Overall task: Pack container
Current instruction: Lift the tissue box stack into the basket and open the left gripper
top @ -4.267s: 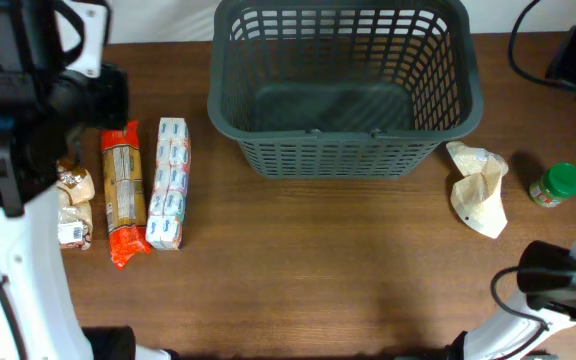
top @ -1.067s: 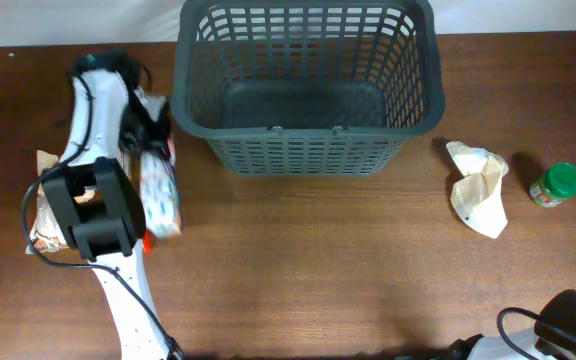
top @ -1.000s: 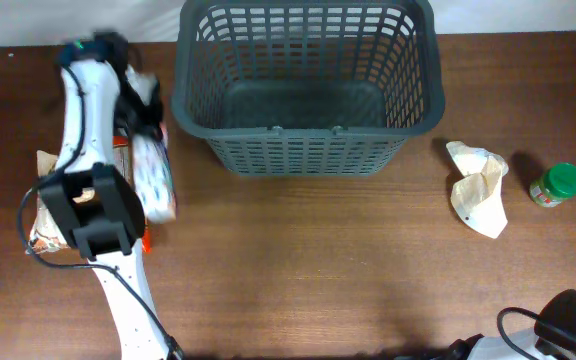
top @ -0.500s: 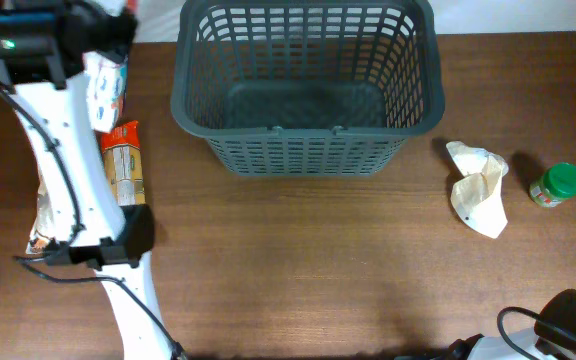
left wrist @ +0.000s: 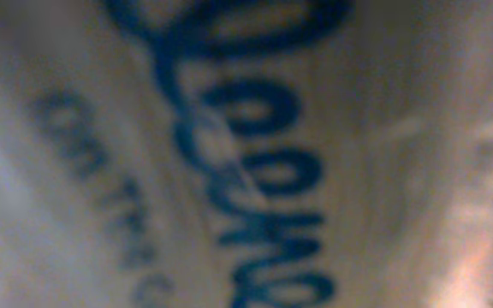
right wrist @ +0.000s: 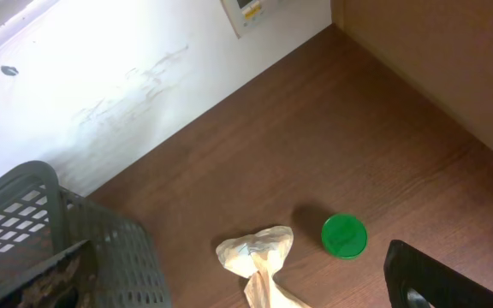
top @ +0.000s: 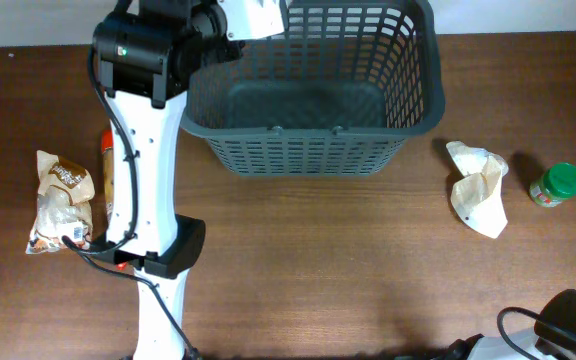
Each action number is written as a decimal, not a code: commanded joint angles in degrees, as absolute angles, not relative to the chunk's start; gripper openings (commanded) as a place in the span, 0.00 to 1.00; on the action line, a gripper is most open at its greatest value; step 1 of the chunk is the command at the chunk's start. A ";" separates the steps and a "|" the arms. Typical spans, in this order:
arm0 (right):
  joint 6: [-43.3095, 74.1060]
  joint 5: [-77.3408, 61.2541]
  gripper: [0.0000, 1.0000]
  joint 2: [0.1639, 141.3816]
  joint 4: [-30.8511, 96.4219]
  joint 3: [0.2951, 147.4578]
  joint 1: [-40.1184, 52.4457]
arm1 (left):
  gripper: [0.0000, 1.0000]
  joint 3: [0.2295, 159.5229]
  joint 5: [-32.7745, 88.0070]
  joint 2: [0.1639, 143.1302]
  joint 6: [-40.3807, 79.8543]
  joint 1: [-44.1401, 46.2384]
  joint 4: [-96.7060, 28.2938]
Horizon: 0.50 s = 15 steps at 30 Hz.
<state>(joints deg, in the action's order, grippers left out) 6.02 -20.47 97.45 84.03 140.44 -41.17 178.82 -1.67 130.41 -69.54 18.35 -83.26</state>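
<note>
The container [top: 308, 150], a dark grey slotted basket, stands at the back middle of the table, and its corner shows in the right wrist view [right wrist: 58, 248]. My left gripper [top: 223, 20] hangs over the container's back left corner, shut on a white pack with blue print [top: 256, 14]. That pack [left wrist: 246, 154] fills the left wrist view, blurred, and hides the fingers. My right arm [top: 568, 320] is raised at the front right. Both dark fingers [right wrist: 422, 274] of the right gripper show at the frame's edges, the gripper is open and nothing is in it.
A crumpled beige paper bag [top: 478, 188] [right wrist: 259, 257] and a green-lidded jar [top: 556, 184] [right wrist: 344, 235] lie right of the container. On the left are a snack bag [top: 58, 200] and an orange packet [top: 108, 190], partly behind the left arm. A white wall runs behind the table.
The left arm has lifted the white and blue pack off the table's left side and swung it right, up over the container's back left corner. The right arm has moved up and opened its gripper.
</note>
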 commanded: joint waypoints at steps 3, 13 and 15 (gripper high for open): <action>6.26 -20.34 0.99 97.76 84.05 140.53 -41.32 | 0.02 178.67 8.88 130.45 -76.88 21.39 -79.94; 6.26 -20.34 0.99 97.76 84.05 140.53 -41.32 | 0.02 160.99 12.05 130.52 -76.84 25.43 -65.84; 6.26 -20.34 0.99 97.76 84.05 140.53 -41.32 | 0.02 155.35 11.14 130.52 -76.82 25.52 -62.30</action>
<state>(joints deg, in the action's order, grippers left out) 6.02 -20.47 97.45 84.03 140.44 -41.17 162.52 10.74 130.43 -75.50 25.32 -66.06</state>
